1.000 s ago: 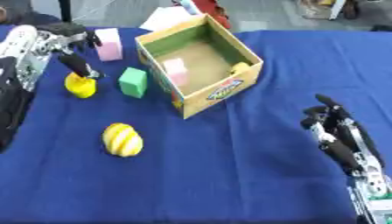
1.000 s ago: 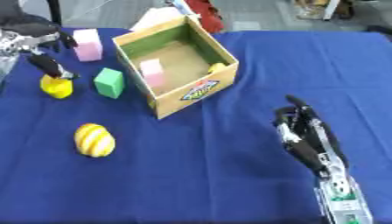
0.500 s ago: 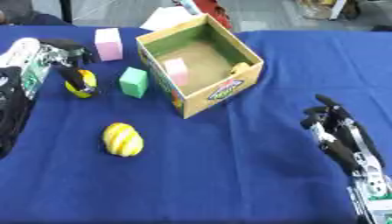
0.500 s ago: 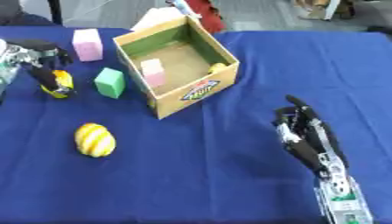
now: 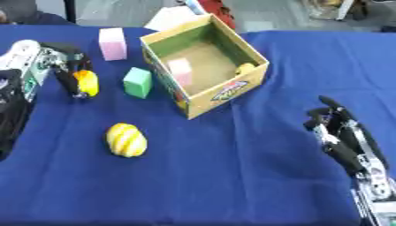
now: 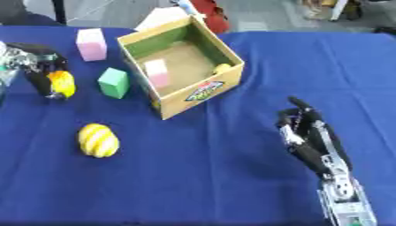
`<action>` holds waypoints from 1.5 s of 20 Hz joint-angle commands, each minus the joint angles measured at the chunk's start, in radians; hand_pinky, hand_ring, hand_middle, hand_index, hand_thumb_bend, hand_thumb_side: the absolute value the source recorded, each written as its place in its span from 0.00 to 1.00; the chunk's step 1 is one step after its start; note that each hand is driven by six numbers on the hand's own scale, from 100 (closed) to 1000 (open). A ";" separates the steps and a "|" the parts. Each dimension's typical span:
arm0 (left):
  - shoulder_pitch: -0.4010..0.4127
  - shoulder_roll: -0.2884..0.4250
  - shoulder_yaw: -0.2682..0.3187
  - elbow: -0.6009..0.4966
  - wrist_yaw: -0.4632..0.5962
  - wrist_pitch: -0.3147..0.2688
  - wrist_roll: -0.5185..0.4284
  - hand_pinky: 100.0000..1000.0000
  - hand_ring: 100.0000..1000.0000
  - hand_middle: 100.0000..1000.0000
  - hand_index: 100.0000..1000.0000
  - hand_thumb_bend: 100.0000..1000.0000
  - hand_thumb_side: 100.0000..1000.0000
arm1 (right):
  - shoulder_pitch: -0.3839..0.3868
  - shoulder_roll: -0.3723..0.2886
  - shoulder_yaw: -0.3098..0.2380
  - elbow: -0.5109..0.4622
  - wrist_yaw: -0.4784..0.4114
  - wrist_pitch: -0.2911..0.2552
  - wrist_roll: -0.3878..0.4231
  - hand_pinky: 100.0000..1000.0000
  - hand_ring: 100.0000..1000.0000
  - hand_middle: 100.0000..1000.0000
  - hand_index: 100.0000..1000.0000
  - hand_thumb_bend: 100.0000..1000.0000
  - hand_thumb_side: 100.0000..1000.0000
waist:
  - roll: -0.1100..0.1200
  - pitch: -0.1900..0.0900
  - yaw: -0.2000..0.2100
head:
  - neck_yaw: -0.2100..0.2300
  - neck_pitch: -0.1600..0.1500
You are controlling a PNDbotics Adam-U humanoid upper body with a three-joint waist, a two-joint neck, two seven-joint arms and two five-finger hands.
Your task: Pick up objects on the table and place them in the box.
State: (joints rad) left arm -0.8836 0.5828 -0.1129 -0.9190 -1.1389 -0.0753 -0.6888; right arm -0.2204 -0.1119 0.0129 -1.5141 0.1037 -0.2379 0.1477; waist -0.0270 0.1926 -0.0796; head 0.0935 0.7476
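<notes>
Yellow object (image 5: 87, 82): small, yellow-orange, at the table's left side, pinched between the left hand's thumb and curled fingers.
Left hand (image 5: 60, 62): closed around the yellow object, left of the green block.
Right hand (image 5: 340, 132): idle at lower right, fingers relaxed and apart, holding nothing.
Loose pieces: 1 green block (image 5: 138, 82), 1 pink block (image 5: 112, 43), 1 yellow striped egg shape (image 5: 126, 139) on the blue table (image 5: 232, 176).
Box (image 5: 224, 90): open cardboard, holding 1 pink block (image 5: 180, 70) and 1 small yellow piece (image 5: 244, 68).
</notes>
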 commanded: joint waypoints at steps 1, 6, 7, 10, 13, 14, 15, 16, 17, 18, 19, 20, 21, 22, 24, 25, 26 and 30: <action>-0.015 0.044 0.014 -0.064 -0.014 -0.007 0.015 0.50 0.40 0.41 0.60 0.38 0.11 | -0.009 -0.020 -0.007 -0.010 0.005 -0.002 -0.004 0.61 0.57 0.62 0.92 0.00 0.36 | 0.000 -0.022 0.000 | -0.002 0.003; -0.031 0.048 0.011 -0.172 -0.011 -0.025 0.046 0.49 0.38 0.39 0.58 0.33 0.10 | -0.008 -0.021 -0.007 -0.009 0.004 -0.002 -0.004 0.61 0.57 0.62 0.92 0.00 0.36 | 0.001 -0.024 0.000 | -0.005 0.007; -0.040 0.043 0.008 -0.190 -0.008 -0.029 0.052 0.49 0.38 0.39 0.58 0.32 0.10 | -0.008 -0.021 -0.006 -0.008 0.005 -0.002 -0.003 0.61 0.57 0.62 0.92 0.00 0.36 | 0.002 -0.024 0.000 | -0.005 0.008; -0.078 0.002 -0.011 -0.231 0.002 -0.040 0.081 0.50 0.38 0.38 0.58 0.29 0.10 | -0.007 -0.020 -0.003 -0.007 0.005 -0.002 0.000 0.61 0.57 0.62 0.92 0.00 0.36 | 0.000 -0.027 -0.003 | -0.005 0.011; -0.119 -0.064 -0.040 -0.238 0.002 -0.051 0.124 0.51 0.38 0.38 0.58 0.26 0.09 | -0.008 -0.018 0.001 -0.005 0.005 -0.003 0.004 0.61 0.57 0.62 0.92 0.00 0.35 | -0.003 -0.028 -0.011 | 0.000 0.012; -0.131 -0.090 -0.049 -0.232 -0.003 -0.052 0.142 0.51 0.37 0.37 0.58 0.25 0.09 | -0.009 -0.016 0.003 -0.005 0.004 -0.004 0.006 0.61 0.57 0.62 0.92 0.00 0.35 | -0.005 -0.027 -0.016 | 0.004 0.012; -0.141 -0.115 -0.059 -0.223 -0.009 -0.053 0.161 0.51 0.38 0.37 0.58 0.25 0.09 | -0.011 -0.014 0.005 -0.005 0.004 -0.004 0.008 0.61 0.57 0.62 0.92 0.00 0.35 | -0.007 -0.027 -0.021 | 0.007 0.011; -0.148 -0.142 -0.069 -0.211 -0.016 -0.055 0.181 0.51 0.38 0.37 0.58 0.24 0.08 | -0.012 -0.012 0.007 -0.005 0.004 -0.005 0.010 0.61 0.57 0.62 0.92 0.00 0.35 | -0.008 -0.026 -0.028 | 0.011 0.010; -0.154 -0.166 -0.079 -0.197 -0.023 -0.057 0.202 0.51 0.38 0.37 0.58 0.23 0.08 | -0.013 -0.010 0.009 -0.004 0.003 -0.005 0.012 0.61 0.57 0.62 0.92 0.00 0.35 | -0.010 -0.025 -0.033 | 0.014 0.009; -0.158 -0.191 -0.089 -0.184 -0.030 -0.060 0.224 0.52 0.38 0.38 0.58 0.23 0.08 | -0.014 -0.009 0.011 -0.004 0.003 -0.005 0.014 0.61 0.57 0.62 0.92 0.00 0.35 | -0.012 -0.023 -0.040 | 0.018 0.007; -0.161 -0.211 -0.097 -0.171 -0.038 -0.062 0.246 0.52 0.39 0.38 0.59 0.21 0.08 | -0.015 -0.007 0.013 -0.004 0.002 -0.006 0.016 0.61 0.57 0.62 0.92 0.00 0.35 | -0.013 -0.022 -0.046 | 0.021 0.005; -0.163 -0.232 -0.102 -0.160 -0.045 -0.063 0.270 0.53 0.39 0.38 0.59 0.21 0.08 | -0.017 -0.006 0.015 -0.003 0.002 -0.006 0.018 0.61 0.57 0.62 0.92 0.00 0.35 | -0.015 -0.020 -0.052 | 0.025 0.003; -0.163 -0.250 -0.107 -0.149 -0.051 -0.062 0.293 0.54 0.40 0.39 0.61 0.21 0.08 | -0.019 -0.004 0.016 -0.003 0.002 -0.007 0.019 0.61 0.57 0.62 0.92 0.00 0.35 | -0.017 -0.018 -0.058 | 0.028 0.002; -0.163 -0.267 -0.110 -0.139 -0.056 -0.061 0.316 0.54 0.40 0.39 0.61 0.20 0.08 | -0.020 -0.003 0.018 -0.003 0.002 -0.007 0.021 0.61 0.57 0.62 0.92 0.00 0.35 | -0.018 -0.016 -0.064 | 0.031 0.000; -0.161 -0.293 -0.116 -0.119 -0.063 -0.061 0.351 0.58 0.46 0.45 0.67 0.22 0.08 | -0.023 0.000 0.021 -0.002 0.001 -0.008 0.024 0.61 0.57 0.62 0.92 0.00 0.35 | -0.019 -0.013 -0.073 | 0.035 -0.003; -0.160 -0.302 -0.120 -0.111 -0.063 -0.065 0.364 0.59 0.46 0.46 0.68 0.22 0.08 | -0.024 0.001 0.022 -0.002 0.001 -0.008 0.025 0.61 0.57 0.62 0.92 0.00 0.35 | -0.019 -0.012 -0.076 | 0.037 -0.004; -0.158 -0.308 -0.123 -0.104 -0.061 -0.071 0.374 0.63 0.53 0.54 0.74 0.26 0.08 | -0.024 0.002 0.022 -0.002 0.001 -0.008 0.026 0.61 0.57 0.62 0.92 0.00 0.35 | -0.020 -0.011 -0.078 | 0.038 -0.005; -0.149 -0.307 -0.130 -0.096 -0.043 -0.088 0.379 0.71 0.66 0.69 0.86 0.36 0.39 | -0.025 0.001 0.020 -0.002 0.001 -0.009 0.025 0.61 0.57 0.62 0.92 0.00 0.35 | -0.020 -0.008 -0.079 | 0.036 -0.007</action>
State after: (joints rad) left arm -1.0135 0.2643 -0.2431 -1.0057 -1.1884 -0.1591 -0.3160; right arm -0.2324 -0.1024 0.0330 -1.5044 0.1038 -0.2454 0.1715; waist -0.0308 0.1938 -0.1579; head 0.1292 0.7540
